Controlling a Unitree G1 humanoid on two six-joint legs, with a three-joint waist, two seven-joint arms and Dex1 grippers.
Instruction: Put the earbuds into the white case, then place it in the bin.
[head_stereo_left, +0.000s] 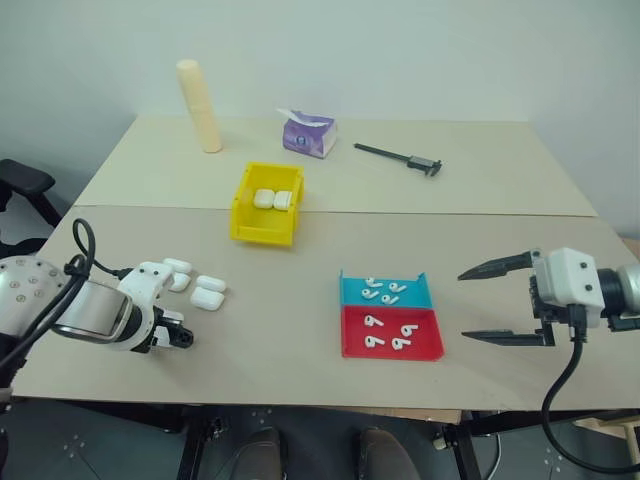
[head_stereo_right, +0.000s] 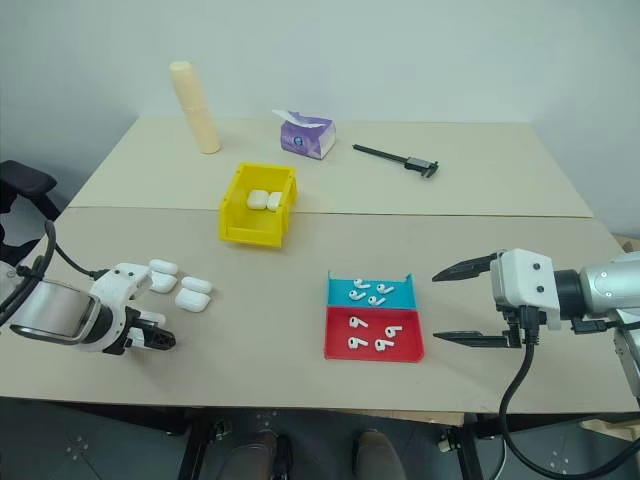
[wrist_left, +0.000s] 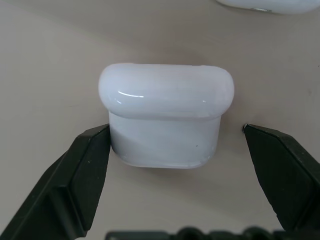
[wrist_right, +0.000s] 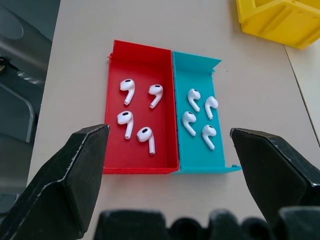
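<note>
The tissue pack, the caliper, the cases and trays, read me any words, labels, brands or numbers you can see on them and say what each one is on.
No text can be read anywhere.
Purple tissue pack: a pale printed patch, too small to read.
Black caliper: any scale marks are too small to make out.
White case between the left gripper's fingers: plain, no marking seen.
Yellow bin, red tray, teal tray: no labels seen.

Yellow bin holds two white cases; earbuds lie in teal and red trays; right gripper gapes beside them.
</note>
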